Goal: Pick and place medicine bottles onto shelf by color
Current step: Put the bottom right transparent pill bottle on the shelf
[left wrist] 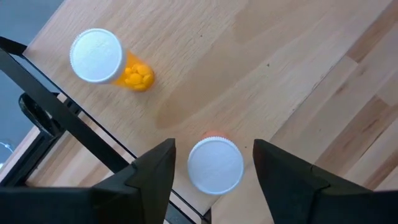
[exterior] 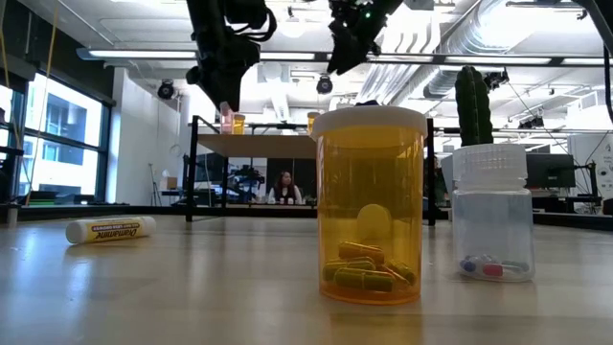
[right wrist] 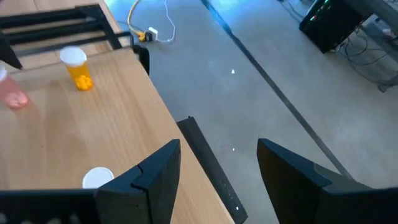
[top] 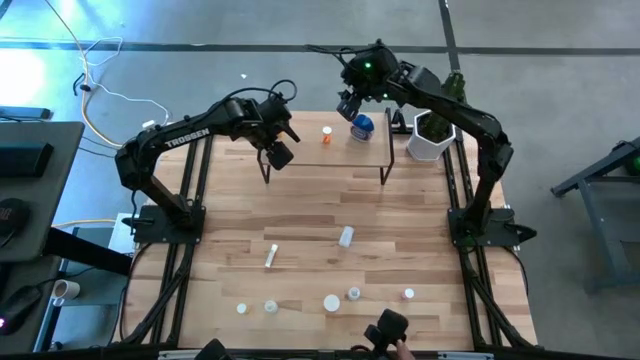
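On the left arm's forearm, white block letters: TROSSEN. Across the table top at low level, a white-and-yellow tube on its side, with dark writing that looks like "Dramamine", though not sharp enough to be sure. No legible label on any other bottle.

Above the left end of the shelf, the left gripper, fingers spread apart on either side of a white-capped bottle, a gap on each side, nothing clasped. Farther along the same shelf top, a white-capped orange bottle full of yellow pills.

Over the shelf's far right edge, the right gripper, fingers likewise parted and holding nothing, just beside the round blue bottle.

Right of the shelf, a white pot with a cactus, close under the right arm.

On the near half of the table, well apart from the shelf: one white bottle near the middle and a loose row of small ones towards the front edge.

Nearest the low camera, a large orange bottle with yellow capsules and a clear vial with a few coloured ones, blocking part of the shelf behind. Beyond the table, a seated person.
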Robot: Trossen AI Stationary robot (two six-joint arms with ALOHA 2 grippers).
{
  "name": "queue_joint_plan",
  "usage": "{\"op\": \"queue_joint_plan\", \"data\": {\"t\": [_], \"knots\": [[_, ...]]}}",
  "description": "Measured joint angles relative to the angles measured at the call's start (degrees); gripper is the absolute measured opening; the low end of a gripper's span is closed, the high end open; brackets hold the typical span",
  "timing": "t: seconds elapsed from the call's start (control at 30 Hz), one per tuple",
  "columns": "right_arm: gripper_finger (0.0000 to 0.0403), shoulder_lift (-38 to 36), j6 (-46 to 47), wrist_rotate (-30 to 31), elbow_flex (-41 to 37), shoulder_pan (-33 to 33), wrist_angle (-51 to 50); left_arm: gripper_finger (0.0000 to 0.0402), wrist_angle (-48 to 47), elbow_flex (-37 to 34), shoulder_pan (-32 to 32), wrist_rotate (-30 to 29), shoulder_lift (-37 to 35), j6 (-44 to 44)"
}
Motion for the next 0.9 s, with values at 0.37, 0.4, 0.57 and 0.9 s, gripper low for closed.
{"op": "queue_joint_plan", "data": {"t": [0.37,0.4,0.57,0.9], "knots": [[0.0204,-3.35,4.46,-2.34,0.02,0.39,-4.54,0.0207,-0.35,5.83,-0.02,0.57,-0.11,4.68],[0.0204,-3.68,5.04,-2.83,0.02,0.61,-5.27,0.0207,-0.41,6.66,-0.01,0.55,-0.12,5.02],[0.0204,-4.4,8.58,-10.2,0.02,1.41,-7.35,0.0204,-1.41,11.19,-0.02,0.62,-0.12,6.41],[0.0204,-4.38,12.28,-18.96,0.02,6.51,-12.44,0.0204,-2.57,11.21,-0.9,9.36,-5.21,10.2]]}}
